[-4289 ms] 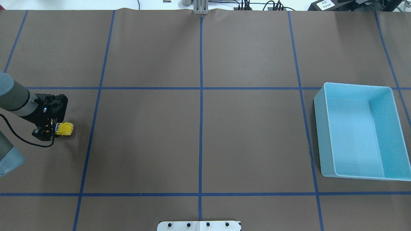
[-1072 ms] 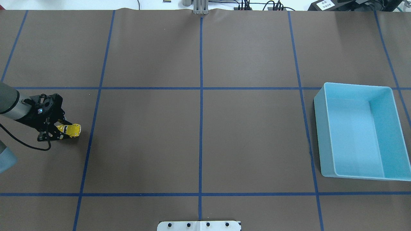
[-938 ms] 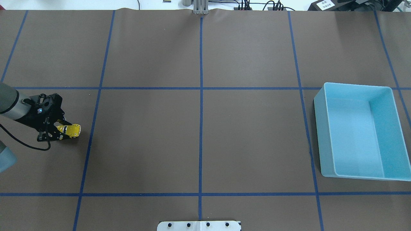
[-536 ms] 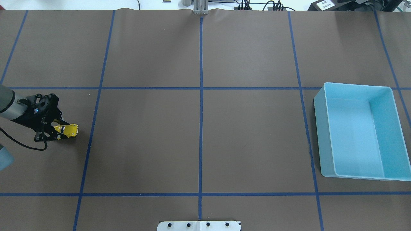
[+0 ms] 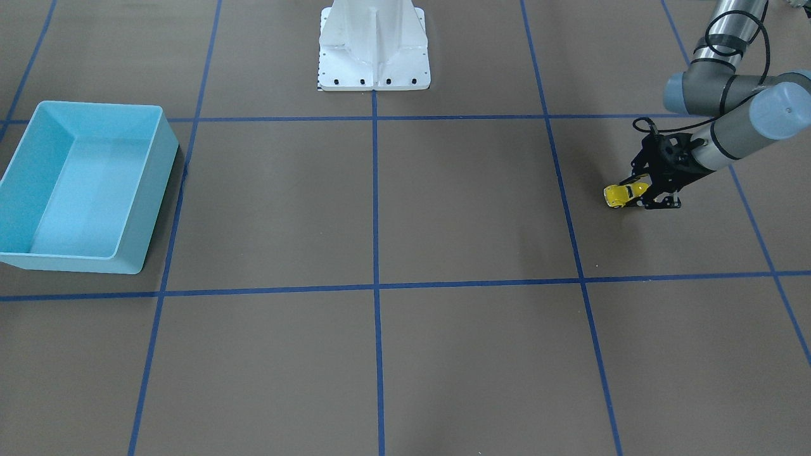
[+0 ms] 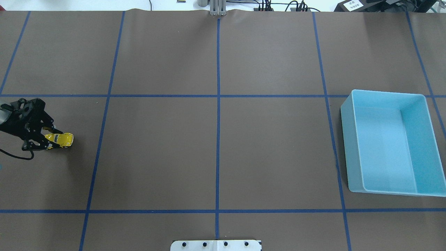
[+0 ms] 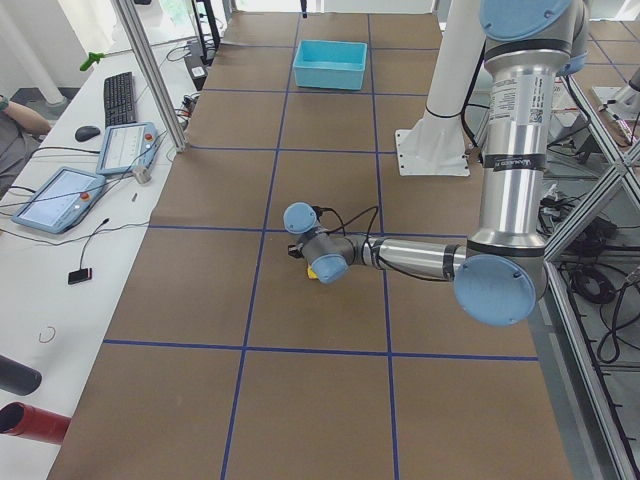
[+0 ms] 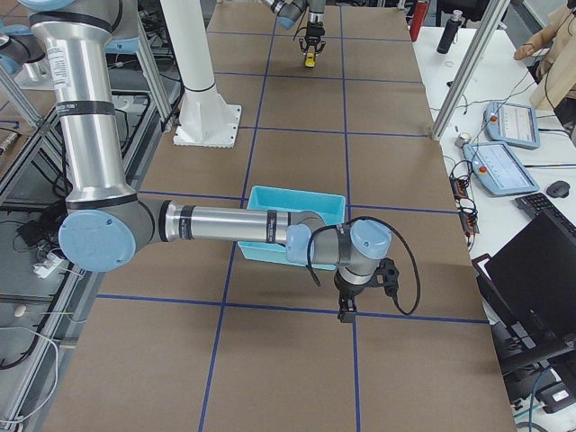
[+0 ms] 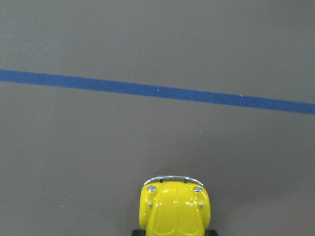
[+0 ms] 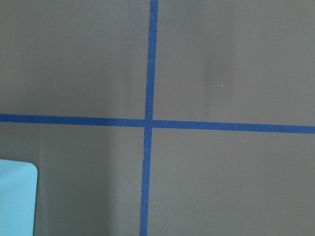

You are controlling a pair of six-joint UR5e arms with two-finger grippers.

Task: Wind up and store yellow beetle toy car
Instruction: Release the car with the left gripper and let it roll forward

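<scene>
Winding step: your left gripper (image 6: 51, 141) pinches the rear of the yellow beetle toy car (image 6: 63, 139), whose nose projects past the fingertips. Next, release it cleanly, nose aimed at the blue bin (image 6: 346, 146) far ahead of the fingers. Whether the right gripper (image 8: 346, 312) has its fingers spread or pressed together cannot be told.

Yellow toy car (image 6: 64, 139), light-blue bin (image 6: 350, 146)

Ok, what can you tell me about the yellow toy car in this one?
The car is tiny, glossy yellow and beetle-shaped, with dark windows, a silver bumper and two small headlights that show in the left wrist view. It looks like painted metal or plastic. It sits low at the far left of the table, nose toward the table's middle, with its rear between the jaws of the left gripper.
</scene>
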